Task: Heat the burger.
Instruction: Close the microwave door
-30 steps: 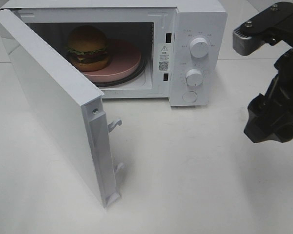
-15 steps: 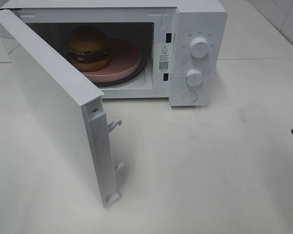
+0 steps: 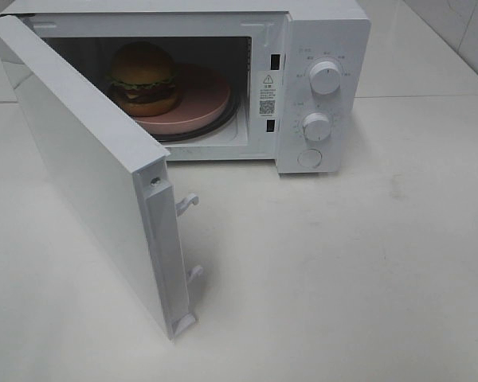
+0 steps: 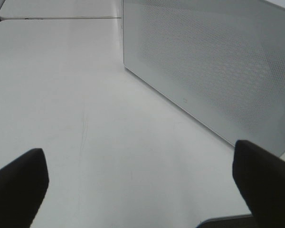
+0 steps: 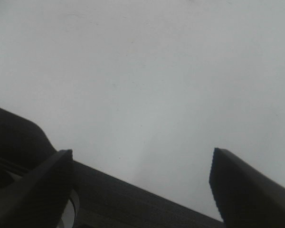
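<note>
The burger [image 3: 144, 78] stands on a pink round plate [image 3: 199, 99] inside the white microwave [image 3: 323, 36], whose door [image 3: 88, 179] hangs wide open toward the front left. Neither arm shows in the exterior view. In the left wrist view my left gripper [image 4: 140, 183] is open and empty above the bare table, with the door's perforated outer face [image 4: 218, 66] close ahead of it. My right gripper [image 5: 142, 183] is open too, with only plain white table between its dark fingers [image 5: 249, 187].
Two round knobs [image 3: 325, 77] and a round button [image 3: 309, 157] sit on the microwave's right panel. Two latch hooks [image 3: 187, 203] stick out of the door's edge. White table [image 3: 342, 270] stretches in front of and right of the microwave.
The right arm, seen at the right edge a second ago, has pulled out of the exterior view. Burger, plate and door have not moved.
</note>
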{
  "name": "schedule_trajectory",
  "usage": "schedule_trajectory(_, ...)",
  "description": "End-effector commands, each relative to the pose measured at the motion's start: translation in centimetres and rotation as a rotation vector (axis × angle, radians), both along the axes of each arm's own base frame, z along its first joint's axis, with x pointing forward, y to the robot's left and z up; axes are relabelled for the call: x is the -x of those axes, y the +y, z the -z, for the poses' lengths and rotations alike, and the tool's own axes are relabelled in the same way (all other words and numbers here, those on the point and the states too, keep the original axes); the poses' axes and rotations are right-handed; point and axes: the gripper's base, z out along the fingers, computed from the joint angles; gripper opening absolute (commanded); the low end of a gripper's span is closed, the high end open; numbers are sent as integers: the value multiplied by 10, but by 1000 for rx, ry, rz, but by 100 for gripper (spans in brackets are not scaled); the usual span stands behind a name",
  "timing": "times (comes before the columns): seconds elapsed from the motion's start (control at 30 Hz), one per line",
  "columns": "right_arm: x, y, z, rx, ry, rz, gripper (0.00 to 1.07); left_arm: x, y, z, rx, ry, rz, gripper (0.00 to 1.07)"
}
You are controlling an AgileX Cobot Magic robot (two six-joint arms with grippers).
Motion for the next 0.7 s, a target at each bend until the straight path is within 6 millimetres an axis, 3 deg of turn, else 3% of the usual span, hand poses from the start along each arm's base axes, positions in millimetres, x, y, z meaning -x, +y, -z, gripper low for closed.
schedule_trajectory(0.03, 6, -8, 4, -7, -36, 52, 76, 2, 0, -1, 6, -27, -2, 98)
schedule_trajectory(0.3, 33, -24, 16, -58, -181, 174, 76, 2, 0, -1, 6, -27, -2, 98)
schedule_trajectory(0.7, 61, -32, 15, -138, -417, 283, 76, 2, 0, -1, 6, -27, -2, 98)
